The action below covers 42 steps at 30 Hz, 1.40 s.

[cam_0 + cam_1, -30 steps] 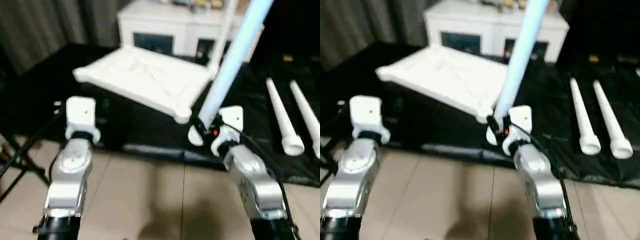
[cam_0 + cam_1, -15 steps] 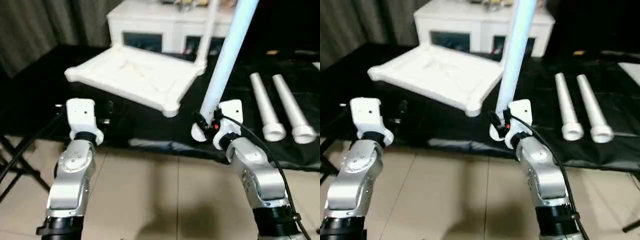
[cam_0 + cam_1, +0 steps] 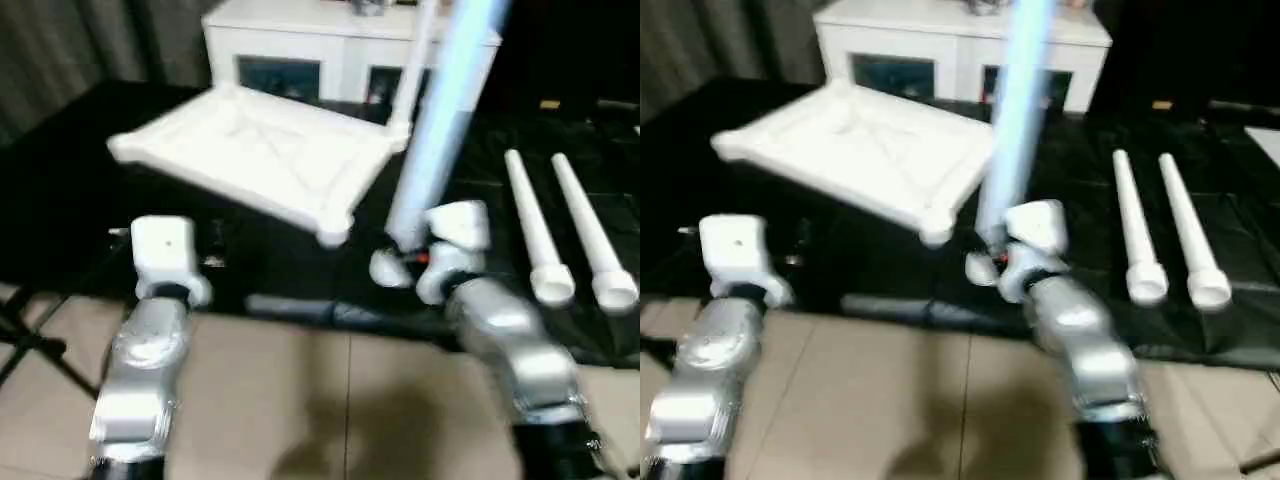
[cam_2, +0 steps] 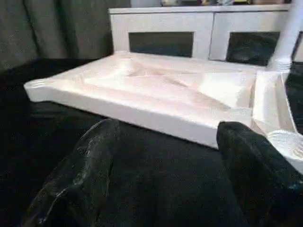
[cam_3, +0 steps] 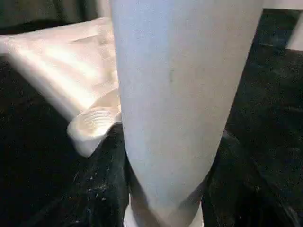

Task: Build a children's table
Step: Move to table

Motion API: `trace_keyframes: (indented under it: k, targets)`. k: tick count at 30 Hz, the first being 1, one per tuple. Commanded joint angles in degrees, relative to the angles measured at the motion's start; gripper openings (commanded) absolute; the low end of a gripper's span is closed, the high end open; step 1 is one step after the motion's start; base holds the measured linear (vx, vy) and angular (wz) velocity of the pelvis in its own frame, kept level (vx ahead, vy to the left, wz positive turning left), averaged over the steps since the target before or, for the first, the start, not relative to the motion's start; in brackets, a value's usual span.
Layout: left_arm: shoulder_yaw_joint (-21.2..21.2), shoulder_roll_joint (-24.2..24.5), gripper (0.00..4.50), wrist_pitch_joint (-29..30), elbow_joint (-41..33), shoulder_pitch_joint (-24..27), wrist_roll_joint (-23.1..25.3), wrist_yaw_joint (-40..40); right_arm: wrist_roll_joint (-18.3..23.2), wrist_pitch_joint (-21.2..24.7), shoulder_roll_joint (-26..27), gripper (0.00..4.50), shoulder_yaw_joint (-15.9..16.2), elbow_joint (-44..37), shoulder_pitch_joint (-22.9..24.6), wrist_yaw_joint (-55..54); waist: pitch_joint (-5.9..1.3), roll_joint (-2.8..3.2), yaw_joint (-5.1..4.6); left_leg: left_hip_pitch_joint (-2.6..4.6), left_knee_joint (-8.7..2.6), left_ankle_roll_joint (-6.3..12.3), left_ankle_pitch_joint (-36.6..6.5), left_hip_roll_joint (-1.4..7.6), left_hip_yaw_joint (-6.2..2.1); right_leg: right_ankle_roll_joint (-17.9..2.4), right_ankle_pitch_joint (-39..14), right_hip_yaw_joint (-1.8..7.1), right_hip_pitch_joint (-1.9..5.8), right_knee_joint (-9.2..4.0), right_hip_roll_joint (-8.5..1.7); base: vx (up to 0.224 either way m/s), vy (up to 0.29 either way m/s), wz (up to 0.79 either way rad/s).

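Note:
The white tabletop lies underside up on the black cloth, ribs showing. One leg stands upright in its far right corner socket. My right gripper is shut on another white leg, holding it nearly upright just right of the tabletop's near right corner socket. In the right wrist view this leg sits between the black fingers. My left gripper is open, fingers spread wide with nothing between them, facing the tabletop from the near left.
Two more white legs lie side by side on the black cloth at the right. A white cabinet with glass doors stands behind the tabletop. Grey curtains hang at the far left. Beige floor tiles lie in front of the cloth.
The camera has shifted. My right gripper has carried the leg slightly right, away from the tabletop's near right corner. The left gripper stays open and in place.

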Motion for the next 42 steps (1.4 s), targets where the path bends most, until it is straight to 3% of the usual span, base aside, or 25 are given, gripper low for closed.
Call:
trace_keyframes:
  k: [1,2,3,4,5,7,8,9,10,11,16,17,18,20,21,24,25,26,27,28,29,30,33,38,42]
  targets:
    - [2.7,1.3,3.69,0.1,-2.0,0.9,0.1,0.0,1.0,-0.4,0.7,1.83,1.6,0.4,-2.4,1.1,-1.82,-0.22,2.92,-4.34,-3.17,-10.68,0.6,2.17,-1.84,-25.0,0.6,9.84,6.18,-6.5,-5.64,0.148,0.027,-0.47]
    - [3.1,1.4,3.69,0.2,-2.6,1.4,-0.1,-0.2,-0.1,-1.3,0.0,1.83,2.7,0.8,-2.2,1.8,-2.08,2.27,1.73,-1.27,-11.69,-13.58,4.9,3.11,-1.98,-12.9,-0.4,5.03,3.48,-4.21,1.84,0.148,0.027,-0.47]
    - [3.2,1.6,3.69,0.6,-3.0,1.4,-0.3,-0.4,0.5,-1.1,0.1,1.83,2.5,0.8,-2.3,1.8,-2.38,5.63,-0.66,4.94,-16.12,-13.36,0.2,9.76,-6.35,-1.9,-9.5,-1.14,-5.73,4.48,2.12,0.133,0.045,-0.67]
    - [3.4,1.8,3.69,0.8,-3.3,1.3,-0.4,-0.6,0.8,-1.0,0.1,1.83,2.4,0.6,-2.3,1.7,-4.91,3.06,-2.16,8.41,-16.26,-3.16,4.2,11.85,-10.88,0.7,-9.2,-3.89,-7.0,6.57,-0.39,0.181,0.008,-0.39]
    - [3.4,1.9,3.69,0.9,-3.6,1.3,-0.5,-0.6,1.0,-0.9,0.1,1.83,2.3,0.4,-2.2,1.7,-4.75,4.55,-1.14,8.44,-13.67,6.84,9.3,10.58,-9.92,3.5,-6.2,-4.94,-8.79,7.61,-2.06,0.181,0.008,-0.39]
    - [3.3,2.2,3.69,1.0,-3.7,0.7,-0.3,-0.8,1.9,-0.1,0.4,1.83,1.0,0.2,-2.0,1.5,-4.31,3.62,-1.53,7.11,-13.96,15.99,16.2,8.81,-7.66,5.3,0.7,-6.2,-10.21,7.9,-2.84,0.177,-0.029,-0.04]
    - [3.3,2.4,3.69,1.0,-3.5,0.3,-0.4,-0.9,1.9,0.1,0.5,1.83,0.5,0.2,-2.0,1.4,-4.07,1.93,-2.08,6.57,-14.27,19.77,16.0,7.19,-5.98,3.1,5.3,-5.83,-10.4,5.43,-3.71,0.158,-0.03,-0.04]
    - [3.1,2.5,3.69,1.0,-3.0,-0.3,-0.4,-0.8,2.0,0.4,0.5,1.83,-0.2,0.0,-1.9,1.4,-3.35,0.32,-1.71,4.34,-13.55,16.37,6.8,2.31,-1.43,-1.9,8.7,-4.09,-6.53,-0.98,-4.64,0.155,-0.063,-0.04]
    - [3.1,2.5,3.69,1.0,-3.0,-0.3,-0.4,-0.8,2.0,0.4,0.5,1.83,-0.2,0.0,-1.9,1.4,-3.35,0.32,-1.71,4.34,-13.55,16.37,6.8,2.31,-1.43,-1.9,8.7,-4.09,-6.53,-0.98,-4.64,0.171,-0.059,0.08]
    - [2.8,2.6,3.69,0.8,-2.4,-0.7,-0.3,-1.2,2.4,0.5,0.4,1.83,-0.5,-0.5,-1.8,1.6,-5.21,-2.31,1.66,-2.91,-3.08,9.38,-1.8,-2.97,-0.02,-10.8,-6.2,5.39,4.51,-6.29,-12.91,0.171,-0.059,0.08]
    - [1.3,3.0,3.69,1.1,-2.0,-0.8,-0.1,-3.3,2.7,0.8,-1.0,1.83,0.1,-2.9,-0.3,2.2,-3.24,1.31,0.94,-6.46,-2.96,-0.94,8.5,2.22,-2.35,-21.0,-12.0,0.71,4.21,-7.74,-12.03,0.156,-0.027,0.01]
    - [1.3,3.3,3.69,0.9,-1.8,-0.5,-0.2,-3.7,2.8,1.1,-0.9,1.83,0.2,-3.7,0.2,2.3,-2.88,4.67,-0.4,-4.13,-11.18,0.33,8.2,4.47,-1.75,-13.9,-18.2,-4.7,3.45,-7.79,-6.1,0.15,0.025,-0.01]
    - [1.4,3.7,3.69,1.0,-1.6,-0.3,-0.3,-4.1,2.5,1.2,-1.0,1.83,0.5,-4.2,0.5,2.3,-2.39,6.61,-2.8,-0.98,-15.08,1.39,-8.3,7.5,-5.05,-8.1,-17.2,-7.33,0.79,-2.97,-1.18,0.198,0.097,-0.09]
    - [1.7,4.2,3.69,1.1,-1.1,-0.4,-0.7,-5.0,1.9,1.3,-1.2,1.83,0.9,-5.0,1.0,2.5,-3.52,7.39,-3.94,5.66,-16.42,4.72,-22.9,11.36,-9.78,-2.8,-7.6,-6.3,-4.37,4.98,-2.06,0.222,0.101,-0.05]
    - [2.3,5.0,3.69,0.6,0.1,-1.1,-1.2,-5.8,1.7,1.3,-0.8,1.83,1.3,-5.9,1.4,2.3,-3.68,9.41,-4.25,6.29,-15.68,6.71,-20.9,10.45,-9.5,-0.6,-4.7,-6.41,-5.49,5.52,-2.17,0.192,0.048,0.1]
    - [3.0,4.6,3.69,-0.6,1.8,-2.9,-3.1,-6.8,1.6,1.2,-1.2,1.83,1.2,-6.1,1.2,2.4,-2.86,6.69,-4.99,5.16,-15.79,15.27,-11.8,8.75,-6.29,1.6,3.3,-6.09,-7.23,4.99,-3.43,0.151,0.013,0.02]
    - [3.0,4.6,3.69,-0.5,2.2,-3.4,-3.7,-7.5,2.0,1.1,-1.2,1.83,1.0,-6.0,1.0,2.8,-3.02,4.74,-4.67,4.13,-14.61,14.0,-9.5,6.0,-3.74,-0.7,8.1,-4.49,-5.97,0.4,-5.21,0.145,-0.079,0.05]
    - [2.7,5.1,3.69,-0.7,3.7,-4.8,-5.5,-10.7,3.1,0.6,-1.4,1.83,0.6,-5.3,0.7,4.0,-4.53,0.56,-2.77,-1.79,-8.2,11.91,-4.2,-0.8,0.06,-5.1,7.1,1.38,1.4,-4.57,-9.29,0.145,-0.079,0.05]
    - [2.4,5.7,3.69,-0.9,4.0,-4.9,-6.2,-12.6,3.4,0.4,-1.4,1.83,0.6,-5.2,0.9,4.4,-4.83,1.11,-0.91,-5.65,-3.1,8.39,3.4,-0.77,-1.39,-11.5,21.8,5.92,4.81,-3.89,-14.08,0.149,-0.084,0.14]
    - [2.3,5.9,3.69,-1.0,4.1,-4.9,-6.4,-13.2,3.5,0.3,-1.4,1.83,0.6,-5.3,0.9,4.5,-4.83,1.11,-0.91,-5.65,-3.1,8.39,3.4,-0.77,-1.39,-11.5,21.8,5.92,4.81,-3.89,-14.08,0.118,-0.071,0.09]
    - [1.3,8.6,3.99,-1.4,4.0,-5.7,-9.9,-21.3,5.9,2.1,-2.1,1.83,1.1,-5.4,0.6,7.7,-4.99,1.82,-0.58,-6.56,-6.14,0.94,18.5,-0.12,-2.2,-8.1,62.0,1.23,3.75,1.68,-9.52,0.118,-0.071,0.09]
    - [0.3,10.5,4.04,-1.5,4.1,-5.7,-11.1,-26.1,6.8,2.6,-2.9,1.83,1.8,-5.7,0.8,9.9,-5.18,3.15,-0.34,-5.17,-9.05,-1.18,22.9,-0.2,-1.59,-4.2,66.3,-1.79,1.41,1.72,-5.88,-0.008,-0.087,-0.05]
    - [-4.4,18.7,4.1,-1.4,7.0,-6.7,-10.3,-39.4,7.1,2.3,-7.6,1.83,5.4,-6.8,1.7,17.5,-5.4,7.01,0.09,-3.23,-9.83,-0.85,20.7,5.61,-3.39,-0.5,40.3,-2.91,-1.39,1.49,-4.64,-0.049,-0.036,-0.06]
    - [-8.5,26.3,4.47,-3.2,19.4,-15.5,-8.9,-54.7,8.7,2.8,-13.8,1.83,6.6,-7.0,0.8,26.6,-3.57,7.73,0.85,-1.9,-12.43,-5.16,-5.6,6.26,-1.62,-12.6,3.8,-1.83,-2.22,-2.04,-6.1,-0.046,0.032,0.08]
    - [-14.5,29.6,4.48,-8.4,30.4,-23.1,-4.3,-64.4,8.9,2.1,-18.9,1.83,7.8,-6.1,-0.5,33.4,-2.06,7.39,0.4,-0.53,-13.68,-7.31,-18.9,6.12,-0.04,-9.7,-22.6,-1.21,-2.87,-4.76,-7.3,-0.081,0.039,0.09]
